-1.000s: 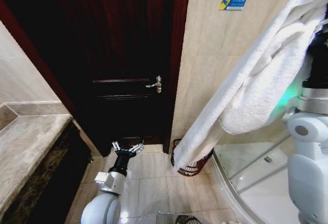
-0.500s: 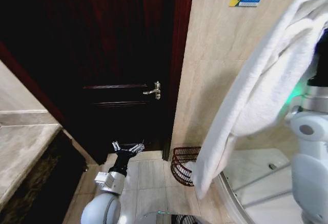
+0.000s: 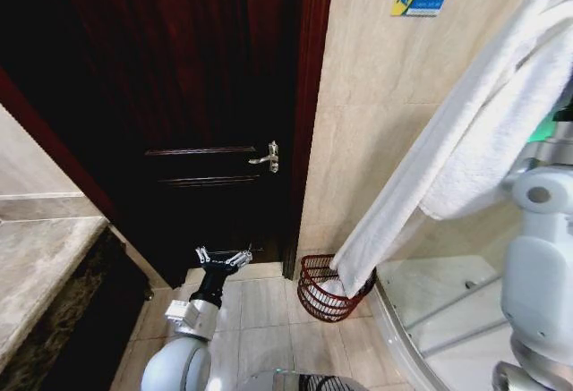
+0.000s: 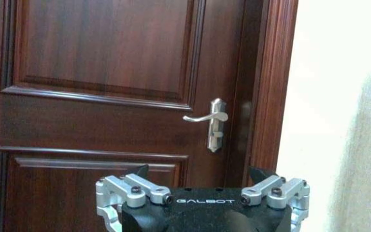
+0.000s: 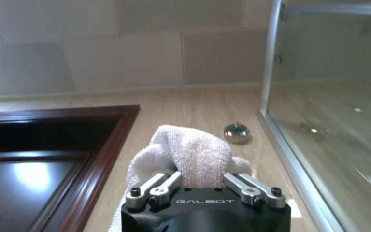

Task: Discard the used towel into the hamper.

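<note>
Up high, right gripper [image 5: 200, 189] jaws clamped on white towel [image 3: 466, 154]; left gripper [image 3: 224, 258] jaws wide, empty, low by door [image 3: 192, 96].

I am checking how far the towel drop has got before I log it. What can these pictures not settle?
- Hamper contents: in the head view the towel hangs over its opening, hiding the inside.
- Right gripper: shut on the towel in the right wrist view; in the head view it is out of frame.
- Left gripper: jaws apart in the left wrist view; open in the head view, low before the door.
</note>
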Available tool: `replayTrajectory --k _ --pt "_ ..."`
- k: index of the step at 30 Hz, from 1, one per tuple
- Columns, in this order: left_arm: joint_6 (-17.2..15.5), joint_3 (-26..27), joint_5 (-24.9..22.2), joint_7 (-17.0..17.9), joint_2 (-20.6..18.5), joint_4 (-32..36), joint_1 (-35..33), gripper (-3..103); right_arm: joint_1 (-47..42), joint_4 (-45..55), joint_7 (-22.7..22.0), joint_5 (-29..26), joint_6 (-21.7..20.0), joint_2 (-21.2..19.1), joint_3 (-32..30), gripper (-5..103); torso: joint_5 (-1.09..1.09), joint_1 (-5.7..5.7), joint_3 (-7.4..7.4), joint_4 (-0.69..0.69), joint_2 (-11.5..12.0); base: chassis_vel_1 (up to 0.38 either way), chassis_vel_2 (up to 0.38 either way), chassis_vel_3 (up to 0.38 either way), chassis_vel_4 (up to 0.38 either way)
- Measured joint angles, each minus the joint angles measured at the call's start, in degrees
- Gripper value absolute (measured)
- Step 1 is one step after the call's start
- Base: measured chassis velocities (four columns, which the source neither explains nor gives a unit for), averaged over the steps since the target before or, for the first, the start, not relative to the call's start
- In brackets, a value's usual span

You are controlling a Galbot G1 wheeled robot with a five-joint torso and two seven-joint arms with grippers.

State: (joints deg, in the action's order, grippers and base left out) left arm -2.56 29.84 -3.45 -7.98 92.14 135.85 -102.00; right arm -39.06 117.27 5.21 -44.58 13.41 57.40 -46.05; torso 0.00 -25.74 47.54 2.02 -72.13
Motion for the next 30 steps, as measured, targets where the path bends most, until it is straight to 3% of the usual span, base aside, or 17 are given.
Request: replayTrajectory --k 11,22,30 --pt "0.0 0.0 0.0 0.0 0.0 0.0 0.0 100 -6.7 -2.1 4.1 3.8 4.4 3.9 1.9 11 0.01 0.03 -0.01 -0.02 0.0 0.0 0.0 0.0 0.0" --pt "0.0 0.0 0.0 0.0 0.0 0.0 0.0 100 -11.1 -4.4 5.3 5.4 7.0 5.9 2.4 11 0.0 0.03 -0.01 -0.03 0.0 0.0 0.0 0.0 0.0" --pt "0.0 0.0 0.0 0.0 0.0 0.0 0.0 100 -16.6 -6.3 6.4 7.7 11.3 7.9 3.6 11 0.0 0.03 -0.01 -0.02 0.0 0.0 0.0 0.0 0.0"
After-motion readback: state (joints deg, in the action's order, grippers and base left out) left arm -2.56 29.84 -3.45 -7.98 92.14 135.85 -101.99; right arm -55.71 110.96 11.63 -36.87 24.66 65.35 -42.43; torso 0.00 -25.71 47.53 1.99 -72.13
